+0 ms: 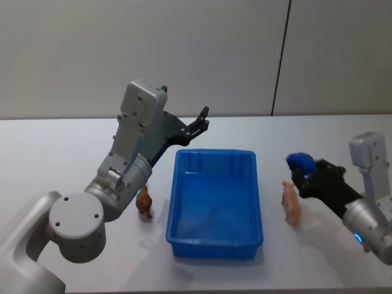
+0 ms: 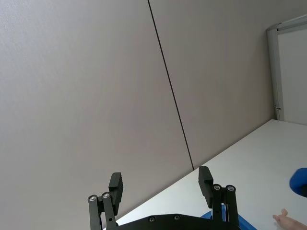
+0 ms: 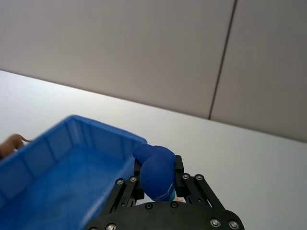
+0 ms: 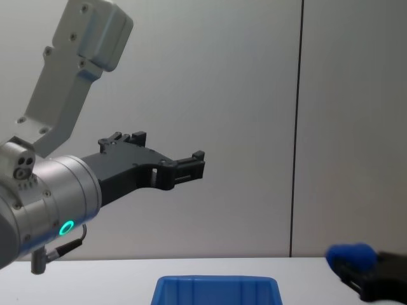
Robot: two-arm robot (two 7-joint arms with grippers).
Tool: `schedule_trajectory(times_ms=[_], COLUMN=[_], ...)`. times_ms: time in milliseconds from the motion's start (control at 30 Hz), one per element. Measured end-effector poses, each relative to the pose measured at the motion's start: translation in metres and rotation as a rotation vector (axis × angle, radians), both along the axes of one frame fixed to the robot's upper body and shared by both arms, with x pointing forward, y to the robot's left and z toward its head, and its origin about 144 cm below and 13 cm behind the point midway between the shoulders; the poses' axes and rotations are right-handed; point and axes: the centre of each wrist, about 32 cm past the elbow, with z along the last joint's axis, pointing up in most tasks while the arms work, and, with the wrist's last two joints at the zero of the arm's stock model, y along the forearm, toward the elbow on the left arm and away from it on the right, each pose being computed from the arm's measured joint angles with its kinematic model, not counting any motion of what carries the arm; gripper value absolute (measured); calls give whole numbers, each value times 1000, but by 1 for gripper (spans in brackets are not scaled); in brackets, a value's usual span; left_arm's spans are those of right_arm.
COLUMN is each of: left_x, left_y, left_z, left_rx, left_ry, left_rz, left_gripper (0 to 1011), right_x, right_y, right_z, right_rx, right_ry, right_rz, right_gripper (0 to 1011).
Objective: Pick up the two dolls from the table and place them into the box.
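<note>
**White table, grey wall: 1 box, 2 dolls down, 1 toy gripped**

White table (image 1: 55, 153), grey panel wall w/ one dark seam behind. 1 blue box (image 1: 214, 242) at centre. 2 dolls stand on table outside box: brown doll (image 1: 144, 205) just left of it, pink doll (image 1: 291, 202) near its right side. Left gripper (image 1: 202, 120) high over box's far-left corner, fingers spread, empty. Right gripper (image 1: 304, 173) right of box, above pink doll, fingers pinching 1 blue rounded toy (image 1: 301, 162). Head view gives both dolls. Chest view gives left gripper's height above box rim.

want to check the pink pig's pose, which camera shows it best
Head view: the whole pink pig doll sits on the table, right of the blue box. The left wrist view catches just a pink tip.
</note>
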Motion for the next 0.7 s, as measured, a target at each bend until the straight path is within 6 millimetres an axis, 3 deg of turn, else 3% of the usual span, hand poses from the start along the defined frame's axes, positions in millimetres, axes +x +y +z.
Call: schedule_trajectory(times_ms=[533, 700], left_x=[0, 0], left_y=[0, 0], left_z=[0, 0], left_rx=[0, 0], left_ry=[0, 0], left_rz=[0, 0], left_gripper=[1001, 1001], right_x=[33, 49], right_y=[42, 61], right_z=[12, 8], right_rx=[60, 71], right_ry=[-75, -56], right_rz=[214, 288], right_gripper=[243, 372])
